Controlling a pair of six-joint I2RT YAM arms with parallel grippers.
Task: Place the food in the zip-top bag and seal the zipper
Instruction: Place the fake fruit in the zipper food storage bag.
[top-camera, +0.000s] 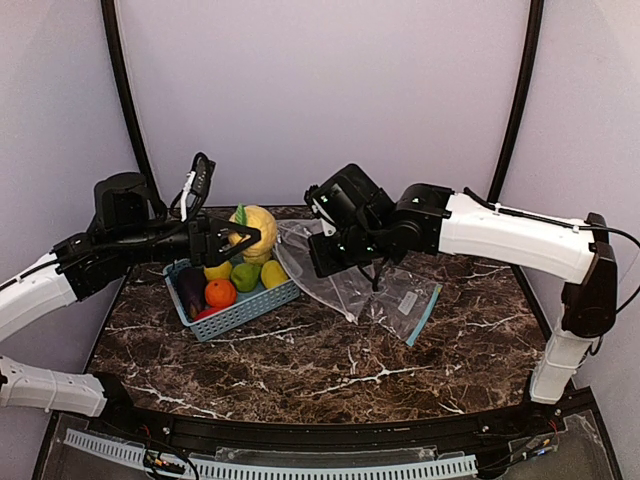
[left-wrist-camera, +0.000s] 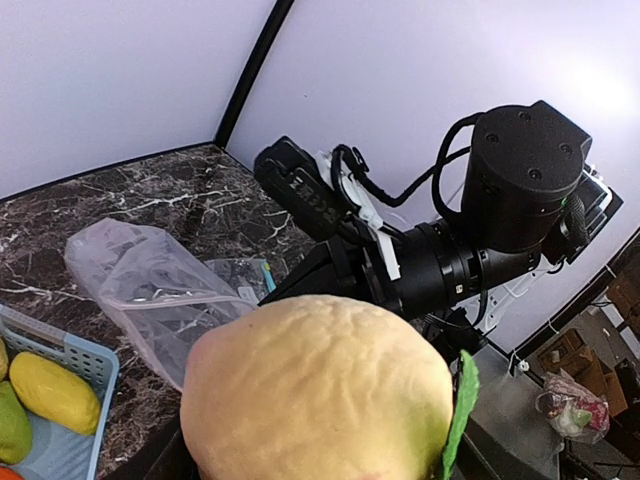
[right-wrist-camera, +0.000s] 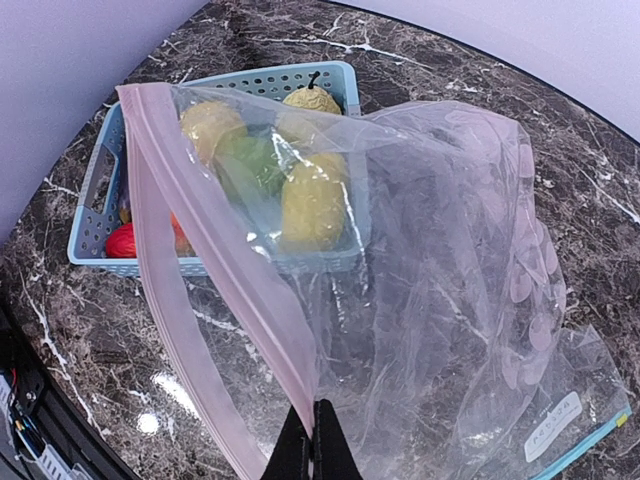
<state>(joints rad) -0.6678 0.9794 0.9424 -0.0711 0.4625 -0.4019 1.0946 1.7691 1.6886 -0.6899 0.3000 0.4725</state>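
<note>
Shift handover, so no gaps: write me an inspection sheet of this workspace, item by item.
Surface: dark marble-pattern tabletop, white veins.
Job's things: zip-top bag lies right of the light-blue basket, unsealed, no food seen inside; large yellow fruit held; lemon, green apple, orange, eggplant in the basket.
Clutter: the basket and a second clear bag with a blue zipper strip.
Grippers: left gripper shut on the large yellow fruit; right gripper shut on the bag's pink zipper edge, holding it raised.
Cables: black loop on the left arm; thin black cable along the right arm.
Surroundings: pale lilac backdrop, black poles.
</note>
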